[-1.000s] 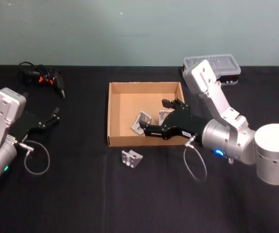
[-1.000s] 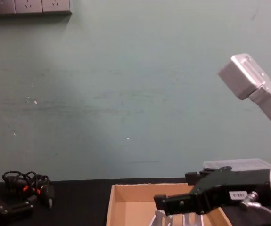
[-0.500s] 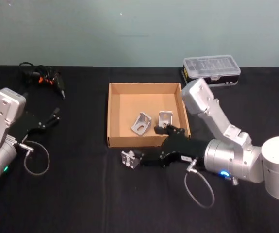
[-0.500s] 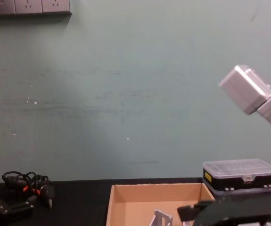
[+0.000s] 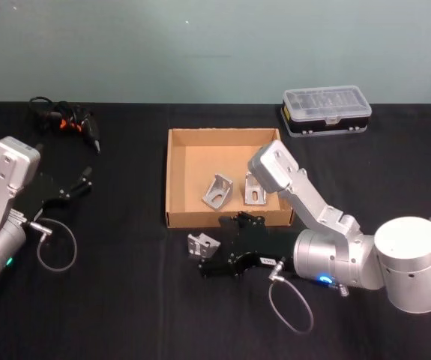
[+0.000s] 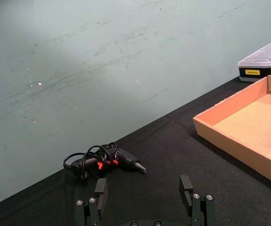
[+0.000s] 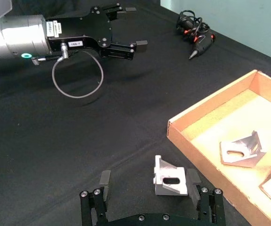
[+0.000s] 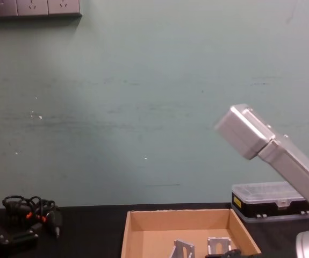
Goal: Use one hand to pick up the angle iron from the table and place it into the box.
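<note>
Right pincer [image 7: 148, 178] spread low over the table [image 7: 55, 141], fingers either side of the iron [image 7: 171, 179], slotted face toward the palm and nearer one finger, box [image 7: 206, 106] just beyond, parked left pincer [image 7: 134, 28] spread too, well apart.
</note>
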Robot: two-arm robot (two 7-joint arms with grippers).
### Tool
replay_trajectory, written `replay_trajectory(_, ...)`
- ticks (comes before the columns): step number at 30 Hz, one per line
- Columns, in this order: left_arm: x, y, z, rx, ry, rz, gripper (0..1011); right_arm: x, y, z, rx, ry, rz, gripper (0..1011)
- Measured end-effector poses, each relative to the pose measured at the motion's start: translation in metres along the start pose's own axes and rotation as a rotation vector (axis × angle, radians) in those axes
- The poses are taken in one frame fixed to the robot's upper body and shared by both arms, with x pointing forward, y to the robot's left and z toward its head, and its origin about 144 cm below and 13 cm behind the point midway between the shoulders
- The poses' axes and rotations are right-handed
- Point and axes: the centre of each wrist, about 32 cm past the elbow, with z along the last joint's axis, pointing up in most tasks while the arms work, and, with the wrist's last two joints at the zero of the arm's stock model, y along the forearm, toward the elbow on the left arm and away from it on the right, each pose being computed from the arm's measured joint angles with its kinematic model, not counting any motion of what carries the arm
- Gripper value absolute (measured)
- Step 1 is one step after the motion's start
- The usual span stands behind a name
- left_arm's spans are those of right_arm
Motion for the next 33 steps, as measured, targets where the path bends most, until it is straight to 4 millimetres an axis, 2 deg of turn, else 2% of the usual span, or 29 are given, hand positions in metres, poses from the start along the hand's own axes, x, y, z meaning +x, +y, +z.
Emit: replay_trajectory(33, 0.000, 0.000, 0.000, 0.000, 0.000, 0.000, 1000, 0.005, 0.038, -0.003, -0.061, -0.011, 0.006, 1003)
